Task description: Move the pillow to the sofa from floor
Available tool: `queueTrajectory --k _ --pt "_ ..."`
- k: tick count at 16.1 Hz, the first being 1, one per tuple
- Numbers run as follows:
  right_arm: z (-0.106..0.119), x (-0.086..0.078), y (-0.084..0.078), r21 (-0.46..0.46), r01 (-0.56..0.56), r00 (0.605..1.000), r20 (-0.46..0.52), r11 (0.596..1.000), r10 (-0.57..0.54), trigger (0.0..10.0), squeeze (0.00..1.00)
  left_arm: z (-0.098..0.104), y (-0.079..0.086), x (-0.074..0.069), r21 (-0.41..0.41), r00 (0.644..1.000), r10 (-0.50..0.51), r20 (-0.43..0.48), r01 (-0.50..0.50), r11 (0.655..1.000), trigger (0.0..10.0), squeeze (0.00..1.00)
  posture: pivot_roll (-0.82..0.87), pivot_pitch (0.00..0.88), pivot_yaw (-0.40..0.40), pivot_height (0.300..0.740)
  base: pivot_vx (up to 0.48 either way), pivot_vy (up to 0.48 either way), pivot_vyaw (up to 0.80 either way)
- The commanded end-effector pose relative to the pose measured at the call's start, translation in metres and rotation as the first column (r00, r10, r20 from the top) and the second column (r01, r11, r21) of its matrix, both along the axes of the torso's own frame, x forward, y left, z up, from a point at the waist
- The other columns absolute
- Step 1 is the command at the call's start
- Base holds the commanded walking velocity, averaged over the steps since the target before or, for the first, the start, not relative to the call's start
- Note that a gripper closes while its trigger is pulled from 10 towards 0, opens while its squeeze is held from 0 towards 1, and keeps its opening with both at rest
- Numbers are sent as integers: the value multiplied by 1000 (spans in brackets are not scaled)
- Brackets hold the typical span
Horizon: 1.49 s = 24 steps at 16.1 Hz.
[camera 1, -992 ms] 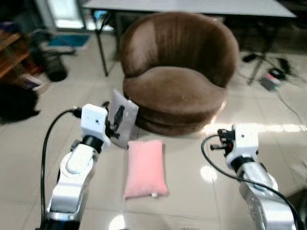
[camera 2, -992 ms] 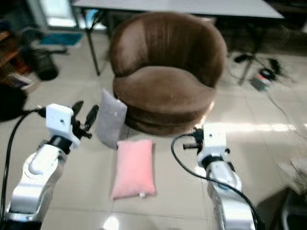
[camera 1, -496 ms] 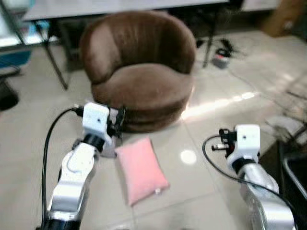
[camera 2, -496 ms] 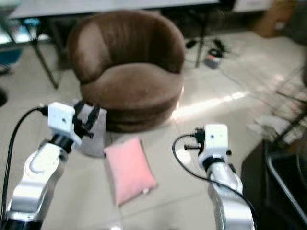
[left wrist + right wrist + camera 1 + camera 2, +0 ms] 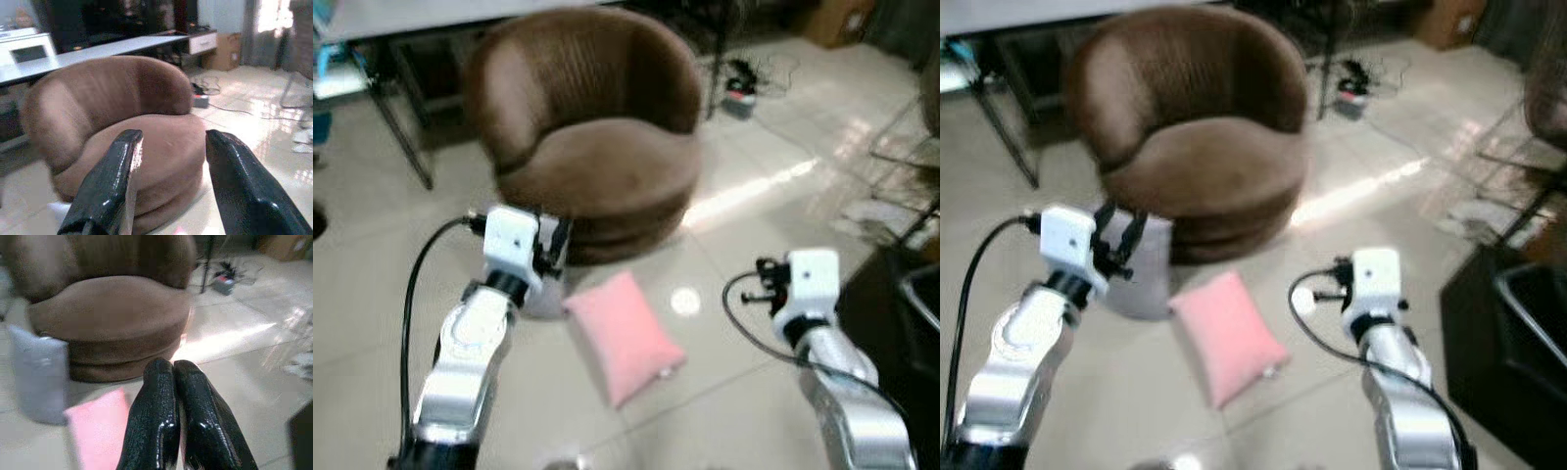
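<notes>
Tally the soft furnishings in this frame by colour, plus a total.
Pink: 1, the pink rectangular pillow lying flat on the tiled floor.
Grey: 1, the pale grey pillow standing against the chair's base.
Brown: 1, the round brown velvet tub chair.
Total: 3.

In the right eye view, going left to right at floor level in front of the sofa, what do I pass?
Left gripper → grey pillow → pink pillow → right gripper → dark bin at the right edge.
</notes>
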State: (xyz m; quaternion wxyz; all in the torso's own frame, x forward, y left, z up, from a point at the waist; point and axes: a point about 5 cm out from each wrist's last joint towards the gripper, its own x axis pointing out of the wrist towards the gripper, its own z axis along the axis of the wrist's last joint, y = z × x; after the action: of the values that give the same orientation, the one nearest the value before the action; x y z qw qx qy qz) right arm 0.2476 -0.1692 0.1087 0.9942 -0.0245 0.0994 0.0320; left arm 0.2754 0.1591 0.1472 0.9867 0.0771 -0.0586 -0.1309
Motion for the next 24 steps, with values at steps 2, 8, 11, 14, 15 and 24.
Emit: queueTrajectory --k 2,8,11,14,15,24 --pt "0 0 1 10 -7 1000 -9 1000 7 10000 0 -7 5 -2 11 999 15 -29 -15 1000 10000 0 -18 46 32 740 0 480 -800" --pt "-2 -1 3 17 7 1000 -14 1000 -7 10000 0 -7 0 4 18 999 -13 -36 14 1000 10000 0 -19 55 54 740 0 480 -800" --pt "-3 -2 4 11 -6 1000 -18 1000 6 10000 0 -7 1 4 23 999 -15 -36 16 1000 10000 0 -16 65 47 740 0 480 -800" --pt "-4 -3 3 1 -5 1000 -26 1000 5 10000 0 -8 1 2 22 999 -14 -40 15 1000 10000 0 -15 76 46 740 0 480 -800" --pt "-4 -4 3 0 -5 1000 -28 1000 5 10000 0 -9 1 1 21 999 -15 -41 16 1000 10000 0 -16 74 47 740 0 480 -800" --pt "-10 -8 5 -69 -35 997 -64 997 31 10000 0 -11 3 0 26 999 -13 -53 15 1000 10000 0 -19 93 53 740 0 480 -89"
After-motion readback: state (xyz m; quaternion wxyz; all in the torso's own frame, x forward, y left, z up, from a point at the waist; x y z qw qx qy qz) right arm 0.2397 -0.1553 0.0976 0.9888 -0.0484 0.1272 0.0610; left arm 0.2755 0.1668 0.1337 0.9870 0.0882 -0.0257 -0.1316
